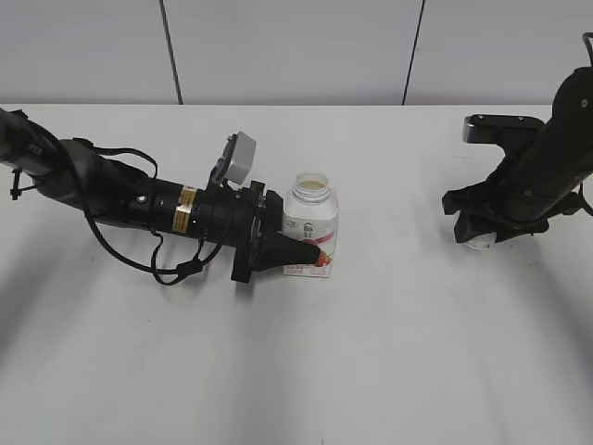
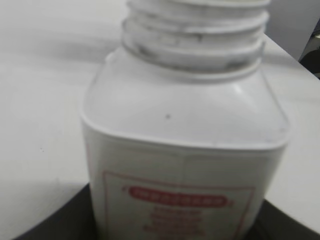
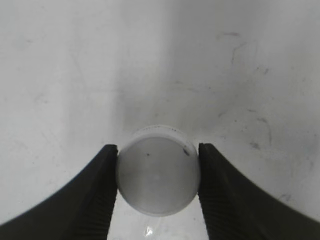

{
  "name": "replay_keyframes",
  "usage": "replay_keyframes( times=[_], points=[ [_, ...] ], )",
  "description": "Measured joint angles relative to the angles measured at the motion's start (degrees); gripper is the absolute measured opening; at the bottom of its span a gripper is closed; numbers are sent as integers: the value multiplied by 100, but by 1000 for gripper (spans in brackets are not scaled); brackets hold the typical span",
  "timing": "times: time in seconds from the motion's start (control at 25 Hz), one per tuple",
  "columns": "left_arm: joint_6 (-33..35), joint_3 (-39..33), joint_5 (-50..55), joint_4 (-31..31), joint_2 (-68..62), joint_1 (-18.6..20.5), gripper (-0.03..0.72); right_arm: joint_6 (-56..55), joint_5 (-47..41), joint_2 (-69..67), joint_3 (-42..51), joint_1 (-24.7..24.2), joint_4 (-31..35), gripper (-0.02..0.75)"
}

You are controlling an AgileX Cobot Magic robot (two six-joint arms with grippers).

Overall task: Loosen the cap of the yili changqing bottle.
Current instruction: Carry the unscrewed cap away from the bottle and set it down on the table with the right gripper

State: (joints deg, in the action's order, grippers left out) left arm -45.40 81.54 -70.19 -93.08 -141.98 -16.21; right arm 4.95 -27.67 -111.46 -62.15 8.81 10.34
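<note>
On the left of my exterior view:
Left arm: I see it lying low across the worktop (image 1: 371,371), reaching toward the middle.
Left claw (image 1: 310,250): its dark fingers (image 1: 292,252) are clamped on the lower body of the yili changqing bottle (image 1: 311,225), just over the pink-red label.
Bottle position: upright on the worktop, near the middle, slightly right of centre.
Bottle neck: open at the top; my left wrist view shows the bare threaded neck (image 2: 195,35) with nothing screwed onto it.
Bottle label: red frame and red banner on the white body in the left wrist view; the print is too blurred for me to read.
Left wrist view, bottom edge: dark claw parts sit on either side of the bottle's base.
Right arm: folded down at the right edge of my exterior view, well apart from the bottle.
Right claw (image 3: 158,187): closed on the cap (image 3: 158,175), one ribbed black finger pressing each side of it.
Cap: white, round, flat top facing my right wrist camera, held close above the pale worktop.
</note>
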Motion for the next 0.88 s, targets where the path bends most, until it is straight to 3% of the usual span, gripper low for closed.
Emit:
replay_keyframes(
  times=[0.64, 0.88],
  points=[
    [0, 0, -6, 0, 0, 0, 377, -6, 259, -264, 13, 0, -48, 389],
    [0, 0, -6, 0, 0, 0, 377, -6, 259, -264, 13, 0, -48, 507]
  ],
)
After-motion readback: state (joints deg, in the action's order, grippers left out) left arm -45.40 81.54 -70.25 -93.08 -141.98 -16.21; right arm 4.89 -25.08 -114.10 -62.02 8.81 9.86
